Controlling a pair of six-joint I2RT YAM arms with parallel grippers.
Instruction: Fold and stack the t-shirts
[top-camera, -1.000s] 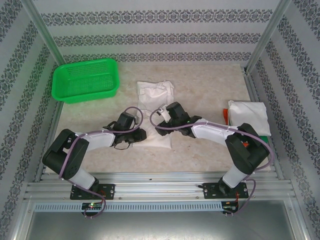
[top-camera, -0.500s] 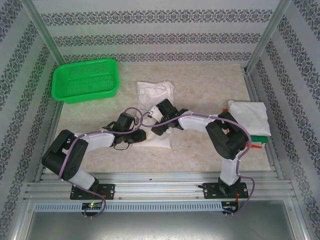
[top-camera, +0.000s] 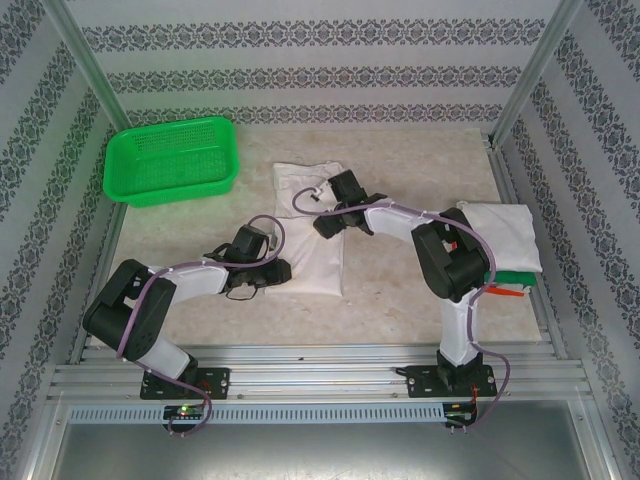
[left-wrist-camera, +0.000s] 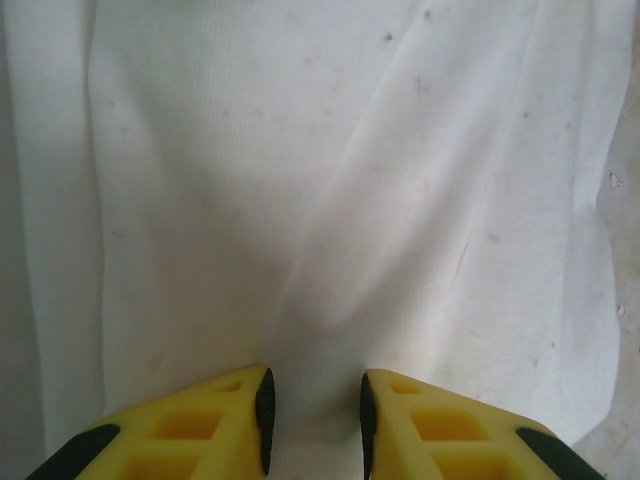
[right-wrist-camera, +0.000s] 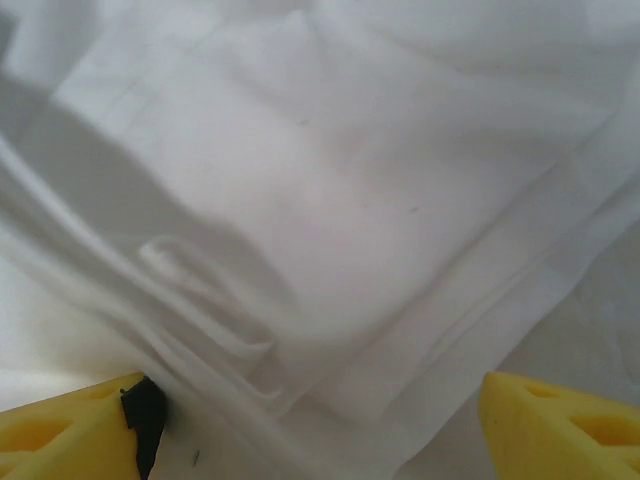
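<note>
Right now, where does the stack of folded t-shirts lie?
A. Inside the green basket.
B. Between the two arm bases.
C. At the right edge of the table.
C: the stack of folded t-shirts lies at the right edge of the table, far from the green basket.

Left gripper (left-wrist-camera: 313, 405) narrow; right gripper (right-wrist-camera: 315, 410) wide

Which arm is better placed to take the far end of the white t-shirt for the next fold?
Right. The right gripper is wide open above the layered far end of the t-shirt; the left gripper, jaws narrow, is at its near end.
</note>
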